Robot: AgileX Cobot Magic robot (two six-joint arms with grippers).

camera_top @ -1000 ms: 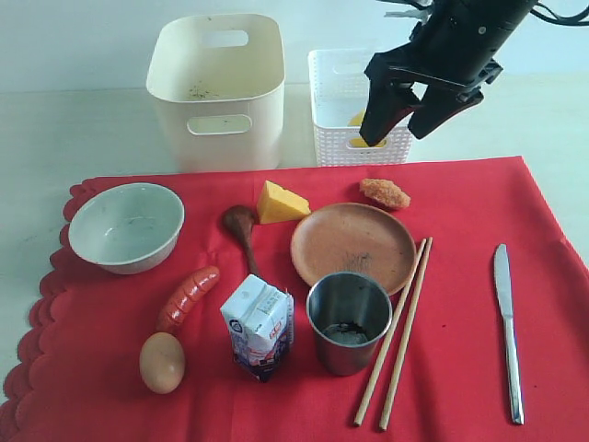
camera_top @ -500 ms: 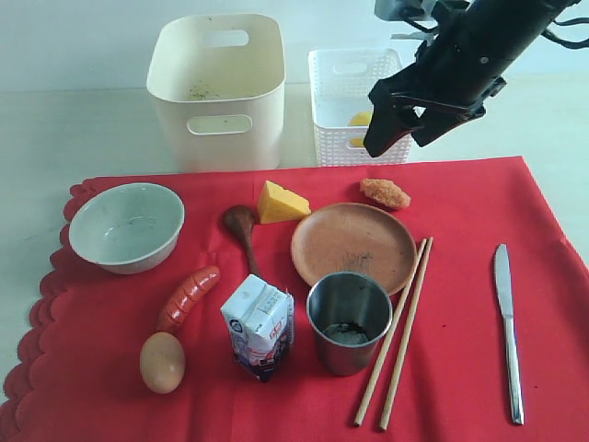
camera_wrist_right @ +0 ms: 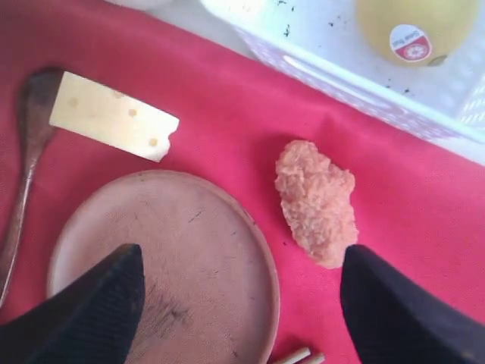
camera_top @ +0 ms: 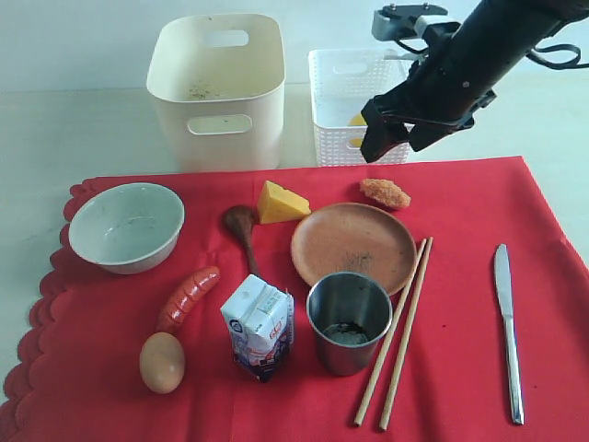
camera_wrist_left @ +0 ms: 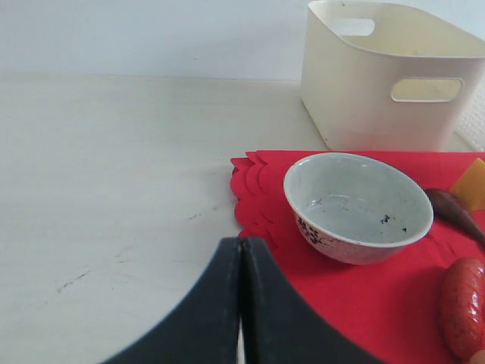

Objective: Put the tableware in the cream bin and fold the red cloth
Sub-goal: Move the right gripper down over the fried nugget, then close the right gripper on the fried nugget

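Tableware [camera_top: 354,249] on red cloth [camera_top: 460,387], none of it yet in cream bin [camera_top: 184,138]. Landmark: wooden plate [camera_top: 354,241], near the cloth's middle. Spoon [camera_top: 241,230] just left of the plate; bowl [camera_top: 126,226] well to its left; steel cup [camera_top: 348,322] at its near rim; chopsticks [camera_top: 396,331] along its right edge, touching or nearly so; knife [camera_top: 506,327] well to its right. Cream bin beyond the plate and to its left, off the cloth. White basket [camera_top: 336,138] straight beyond the plate, lemon [camera_wrist_right: 413,26] inside.

Right gripper [camera_top: 398,145]: jaws spread wide, nothing between them, hanging above the plate's far rim and above the fried piece [camera_top: 385,193] just beyond that rim. Left gripper [camera_wrist_left: 241,250]: clenched on nothing, far left of the plate, past the bowl, over the bare table [camera_wrist_left: 114,189].

Step in hand, as judged: descent of the right gripper onto the plate or onto the fried piece; impossible to tell which. For the plate: line up over the far rim, one finger inside, one outside; keep clear of the fried piece and of the cheese [camera_top: 279,203] at the plate's far left. Pinch firmly, for want of purchase on so flat a thing; tip the rim up before lifting. Carry high over spoon and cheese toward the bin; let go low inside it. Leave the cloth unfolded until cleared.
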